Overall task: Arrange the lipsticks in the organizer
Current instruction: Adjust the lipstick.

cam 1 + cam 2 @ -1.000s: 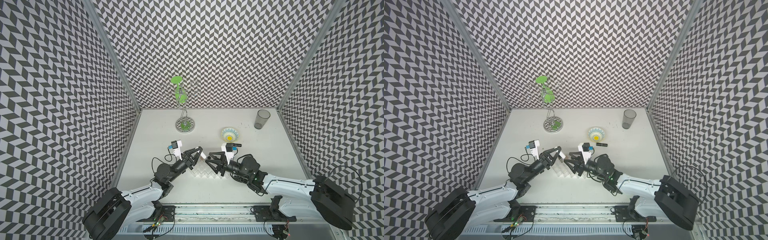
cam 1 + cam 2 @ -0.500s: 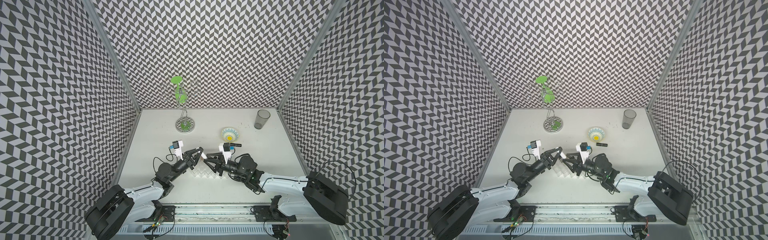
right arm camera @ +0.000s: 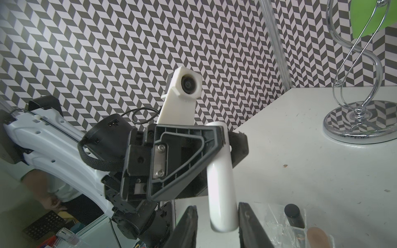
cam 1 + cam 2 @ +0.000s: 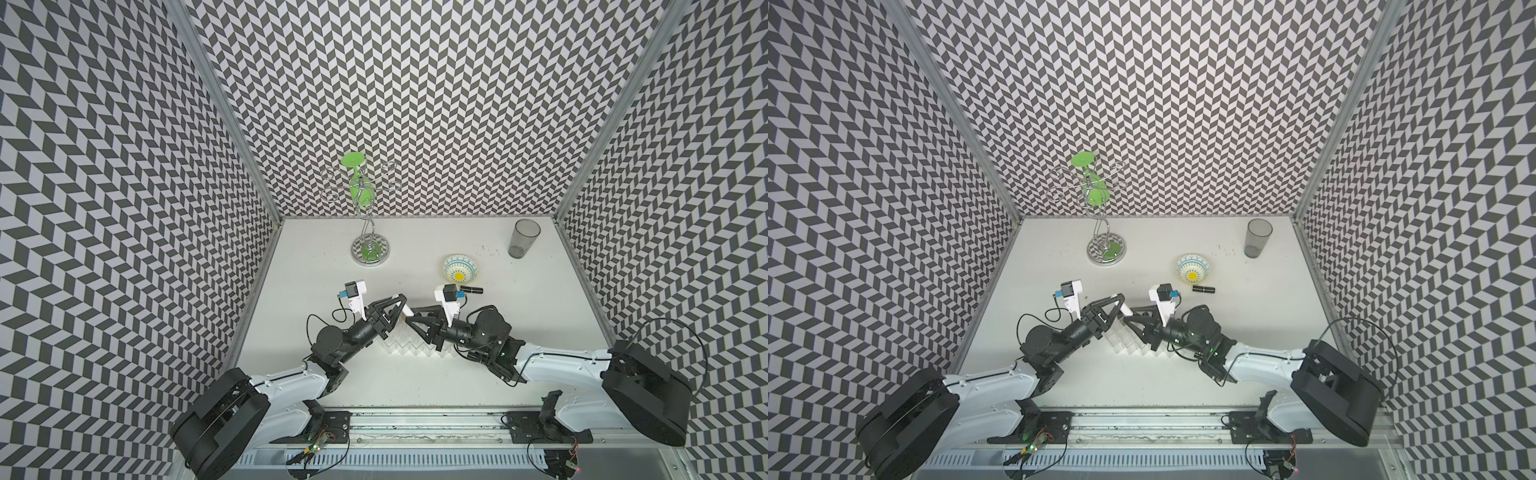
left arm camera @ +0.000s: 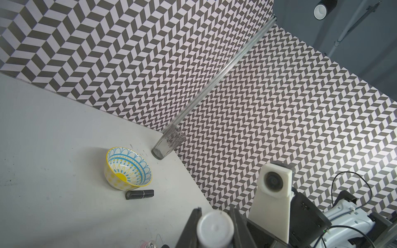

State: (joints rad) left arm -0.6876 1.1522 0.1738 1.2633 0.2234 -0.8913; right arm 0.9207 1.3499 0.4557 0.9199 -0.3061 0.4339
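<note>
My left gripper (image 4: 398,309) (image 5: 215,232) is shut on a white lipstick (image 4: 406,311) (image 4: 1126,309) (image 3: 221,182), holding it above the clear organizer (image 4: 405,343) (image 4: 1129,345). My right gripper (image 4: 412,316) (image 3: 217,214) faces it, jaws open around the tube's free end. One finger (image 3: 247,216) touches the tube; a gap shows at the other. A black lipstick (image 3: 292,212) and a beige one (image 3: 318,236) stand in organizer cells (image 3: 277,223). Another black lipstick (image 4: 469,288) (image 5: 139,194) lies on the table beside the bowl.
A patterned yellow-centred bowl (image 4: 460,268) (image 5: 127,169) sits right of centre. A grey tumbler (image 4: 523,239) (image 5: 168,142) stands in the back right corner. A chrome stand (image 4: 370,249) with green discs is at the back centre. Patterned walls close three sides.
My right gripper has moved left toward the left gripper and narrowed its jaws around the white lipstick's free end. The left arm has stayed where it was, still gripping the tube.
</note>
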